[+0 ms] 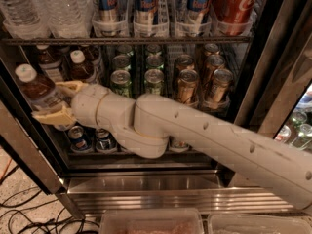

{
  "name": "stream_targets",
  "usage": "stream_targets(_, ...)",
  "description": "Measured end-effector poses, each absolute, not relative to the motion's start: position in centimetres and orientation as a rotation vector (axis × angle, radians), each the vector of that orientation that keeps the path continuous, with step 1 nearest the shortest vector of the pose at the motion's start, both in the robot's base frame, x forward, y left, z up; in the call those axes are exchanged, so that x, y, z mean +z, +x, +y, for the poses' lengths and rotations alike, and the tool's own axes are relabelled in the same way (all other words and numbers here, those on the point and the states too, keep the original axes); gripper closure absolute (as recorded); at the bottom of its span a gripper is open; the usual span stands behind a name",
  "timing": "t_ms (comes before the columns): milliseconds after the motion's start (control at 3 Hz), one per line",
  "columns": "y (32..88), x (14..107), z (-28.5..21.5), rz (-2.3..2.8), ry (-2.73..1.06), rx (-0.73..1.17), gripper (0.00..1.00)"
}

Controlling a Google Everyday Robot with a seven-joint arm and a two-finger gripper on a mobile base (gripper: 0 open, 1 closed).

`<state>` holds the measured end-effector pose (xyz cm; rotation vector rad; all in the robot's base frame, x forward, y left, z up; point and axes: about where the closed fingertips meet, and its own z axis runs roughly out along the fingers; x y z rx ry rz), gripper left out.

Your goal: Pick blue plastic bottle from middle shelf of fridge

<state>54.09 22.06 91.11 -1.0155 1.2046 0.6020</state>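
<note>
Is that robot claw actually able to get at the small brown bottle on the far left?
Yes, it looks so: the gripper at the left already has its fingers either side of the blue plastic bottle, with nothing in the way.

Middle shelf, bottles, cans, tool left, gripping blue plastic bottle

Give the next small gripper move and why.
Probably a short pull straight back out of the fridge. The gripper is shut on the blue plastic bottle, which sits tilted at the left front of the middle shelf, close to the left frame.
</note>
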Motion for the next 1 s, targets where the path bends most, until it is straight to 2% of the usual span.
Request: stream_targets(1000, 53.86, 90.82, 22.84, 1.203, -1.059, 0.645, 1.0)
